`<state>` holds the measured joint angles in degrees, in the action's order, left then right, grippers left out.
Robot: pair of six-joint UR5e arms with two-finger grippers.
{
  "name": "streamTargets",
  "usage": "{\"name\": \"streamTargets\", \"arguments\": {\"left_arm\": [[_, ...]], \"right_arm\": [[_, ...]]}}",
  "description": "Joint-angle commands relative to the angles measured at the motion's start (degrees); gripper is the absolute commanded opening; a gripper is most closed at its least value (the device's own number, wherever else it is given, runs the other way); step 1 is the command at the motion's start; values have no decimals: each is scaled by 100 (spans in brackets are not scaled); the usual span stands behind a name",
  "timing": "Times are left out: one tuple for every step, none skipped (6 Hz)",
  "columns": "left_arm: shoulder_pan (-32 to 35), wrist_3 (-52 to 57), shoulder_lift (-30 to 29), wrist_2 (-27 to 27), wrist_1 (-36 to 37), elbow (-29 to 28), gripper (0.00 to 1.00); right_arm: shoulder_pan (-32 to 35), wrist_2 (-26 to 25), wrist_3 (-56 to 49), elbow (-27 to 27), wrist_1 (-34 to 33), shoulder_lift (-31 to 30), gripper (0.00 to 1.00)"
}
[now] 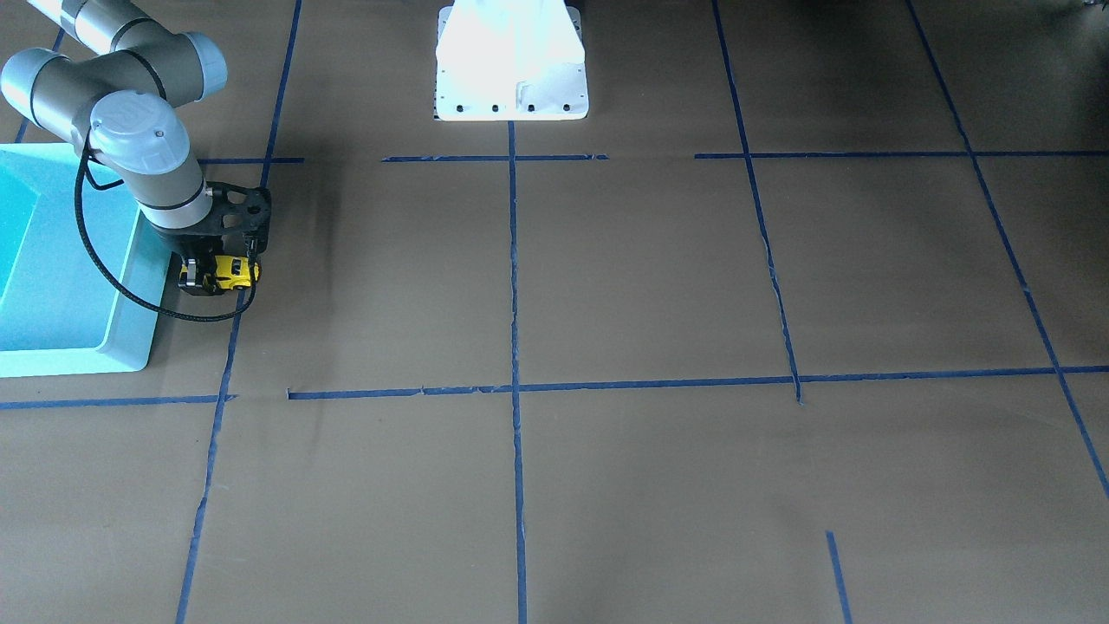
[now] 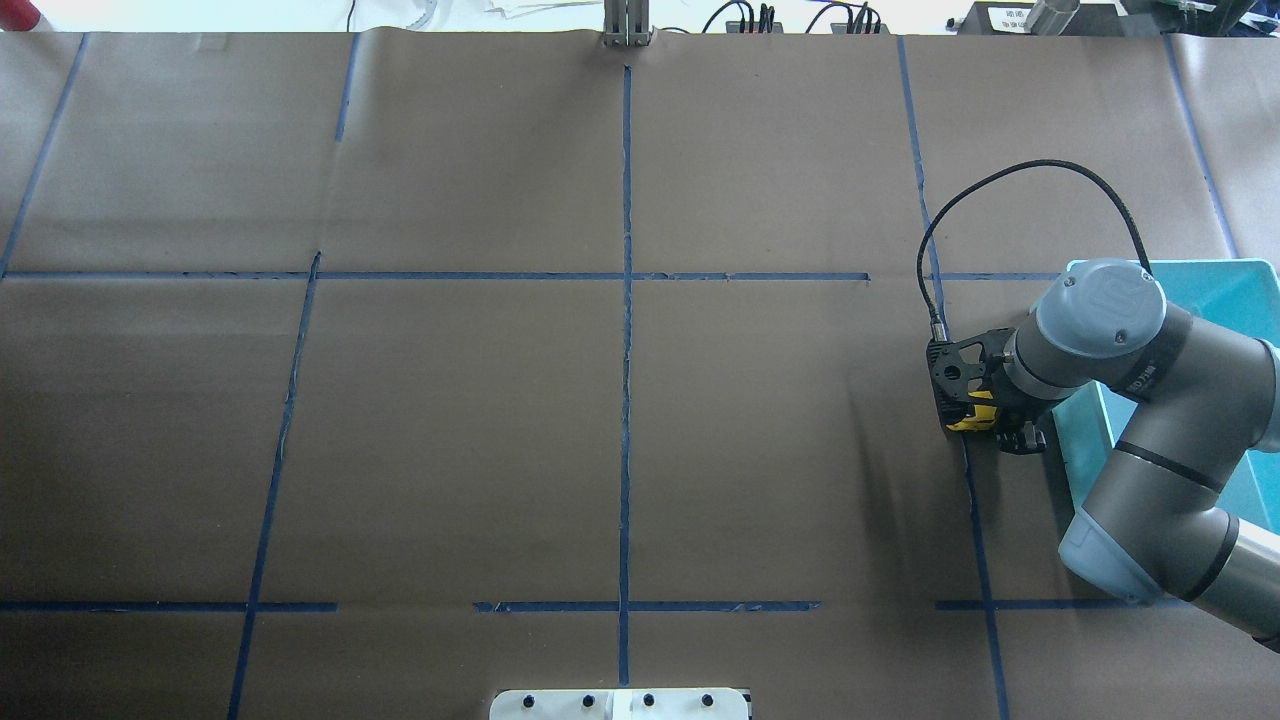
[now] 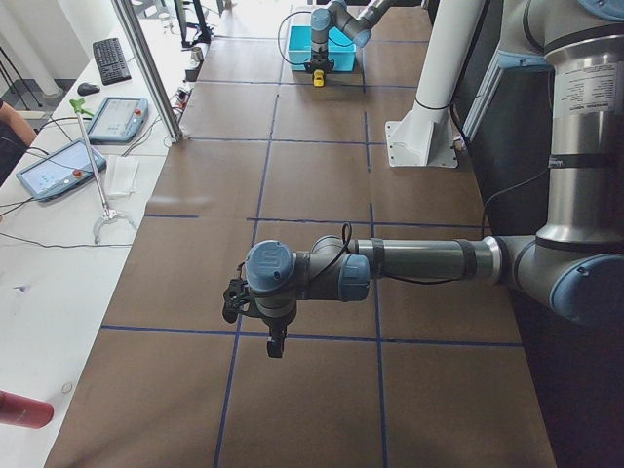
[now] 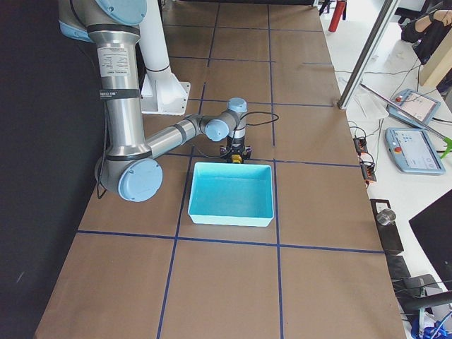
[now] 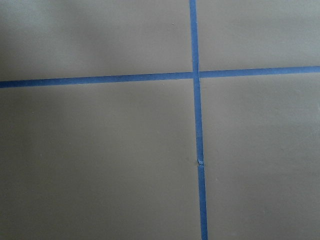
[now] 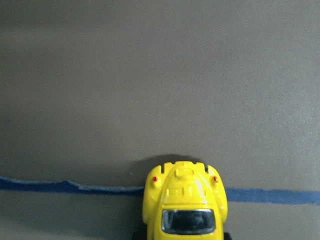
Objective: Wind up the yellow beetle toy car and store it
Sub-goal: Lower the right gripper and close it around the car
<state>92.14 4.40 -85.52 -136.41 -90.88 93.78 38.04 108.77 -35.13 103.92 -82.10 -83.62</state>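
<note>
The yellow beetle toy car (image 1: 227, 271) is held low over the brown table by my right gripper (image 1: 210, 279), which is shut on it, right beside the turquoise bin (image 1: 139, 299). In the overhead view the car (image 2: 982, 411) shows under the right gripper (image 2: 1000, 428), left of the bin's wall (image 2: 1085, 432). The right wrist view shows the car's body (image 6: 185, 200) over a blue tape line; no fingers show there. My left gripper (image 3: 277, 343) hangs over the table far from the car. I cannot tell whether it is open or shut.
The turquoise bin (image 4: 232, 214) shows nothing inside. The white robot base (image 1: 511, 65) stands at the middle of the table's robot side. Blue tape lines (image 5: 196, 125) cross the brown paper. Tablets and a keyboard lie on the side bench (image 3: 58, 166).
</note>
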Motion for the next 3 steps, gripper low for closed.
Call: {"name": "streamTargets", "arguments": {"left_arm": [[5, 0, 0, 0, 0, 0, 100], [-3, 0, 0, 0, 9, 0, 100], [-3, 0, 0, 0, 9, 0, 100]], "right_arm": [[176, 74, 6, 154, -25, 12, 9], [299, 101, 6, 460, -95, -5, 10], [439, 266, -3, 793, -444, -49, 11]]}}
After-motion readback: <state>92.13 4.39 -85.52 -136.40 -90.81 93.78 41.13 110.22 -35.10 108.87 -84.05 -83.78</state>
